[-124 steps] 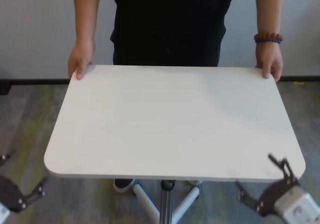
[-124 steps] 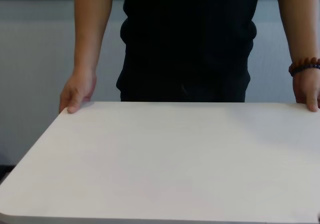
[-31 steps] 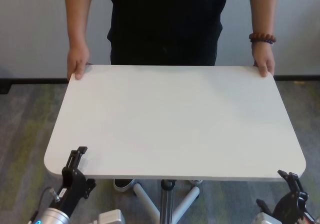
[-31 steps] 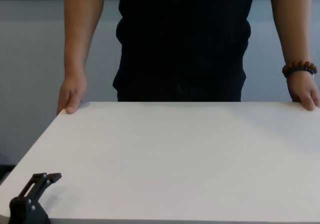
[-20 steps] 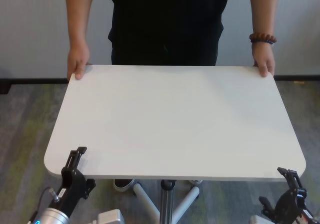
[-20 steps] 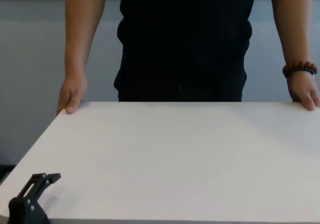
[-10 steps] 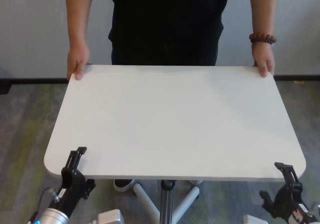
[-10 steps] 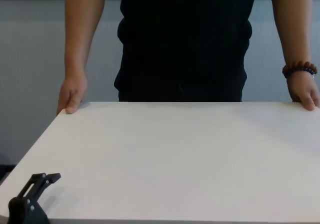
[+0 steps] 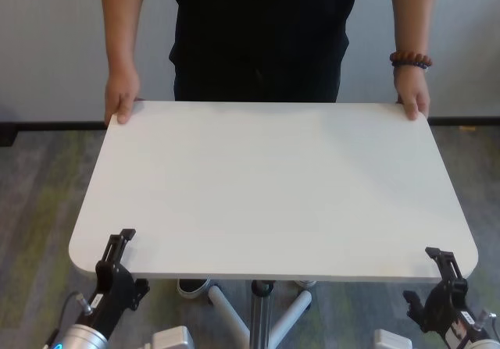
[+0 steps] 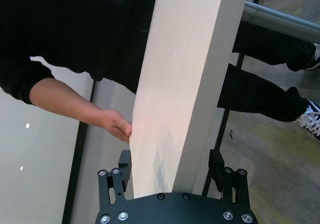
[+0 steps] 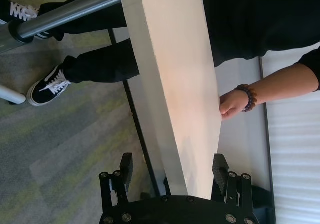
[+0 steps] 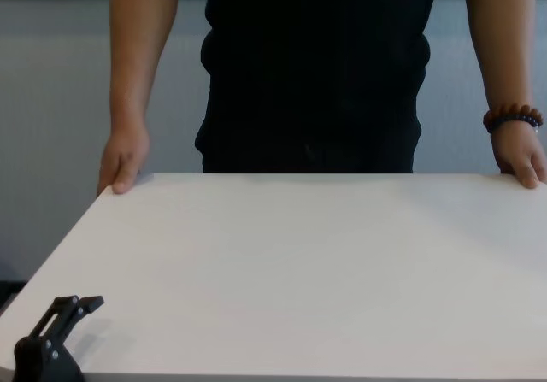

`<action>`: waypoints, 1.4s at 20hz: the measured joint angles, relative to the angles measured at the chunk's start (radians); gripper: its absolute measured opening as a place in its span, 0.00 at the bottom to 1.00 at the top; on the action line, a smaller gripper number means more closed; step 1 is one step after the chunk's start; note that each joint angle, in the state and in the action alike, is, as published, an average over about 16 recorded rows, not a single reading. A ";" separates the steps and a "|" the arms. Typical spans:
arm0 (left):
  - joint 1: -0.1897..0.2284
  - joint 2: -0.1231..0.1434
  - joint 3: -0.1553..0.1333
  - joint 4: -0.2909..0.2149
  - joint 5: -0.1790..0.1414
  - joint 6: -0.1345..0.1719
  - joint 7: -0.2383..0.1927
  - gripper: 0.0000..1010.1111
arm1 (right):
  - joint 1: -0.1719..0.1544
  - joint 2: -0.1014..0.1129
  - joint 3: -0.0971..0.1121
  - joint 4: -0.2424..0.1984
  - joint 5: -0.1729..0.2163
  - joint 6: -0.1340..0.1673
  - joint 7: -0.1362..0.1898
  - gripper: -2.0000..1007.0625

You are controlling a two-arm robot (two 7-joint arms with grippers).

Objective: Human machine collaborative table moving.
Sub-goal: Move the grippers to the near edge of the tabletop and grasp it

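Observation:
The white table (image 9: 273, 185) stands on its grey post (image 9: 260, 310). The human (image 9: 258, 37) in a black shirt stands at the far side, one hand on each far corner, with a beaded bracelet (image 9: 408, 58) on one wrist. My left gripper (image 9: 119, 257) is open at the near left corner, one finger above and one below the table edge (image 10: 190, 108); its upper finger (image 12: 64, 312) shows over the tabletop in the chest view. My right gripper (image 9: 441, 275) is open at the near right corner and straddles the edge (image 11: 170, 83) the same way.
Grey carpet floor (image 9: 39, 193) lies all around, with a pale wall (image 9: 47, 44) behind the human. The table's splayed base legs (image 9: 223, 310) and the human's shoe (image 9: 191, 286) sit under the near edge.
My right gripper has risen and moved in to the table's near right corner. My left gripper, the table and the human's hands have stayed still over the last second.

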 joint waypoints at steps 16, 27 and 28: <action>0.000 0.000 0.000 -0.001 -0.001 0.000 0.000 0.99 | 0.061 -0.050 0.009 0.080 -0.033 -0.049 0.016 0.99; 0.000 0.000 0.000 -0.001 -0.001 0.000 0.000 0.99 | 0.067 -0.068 0.028 0.095 -0.014 -0.104 0.012 0.99; 0.000 0.000 0.000 -0.001 -0.001 0.000 0.000 0.99 | 0.067 -0.068 0.029 0.095 -0.012 -0.108 0.011 0.99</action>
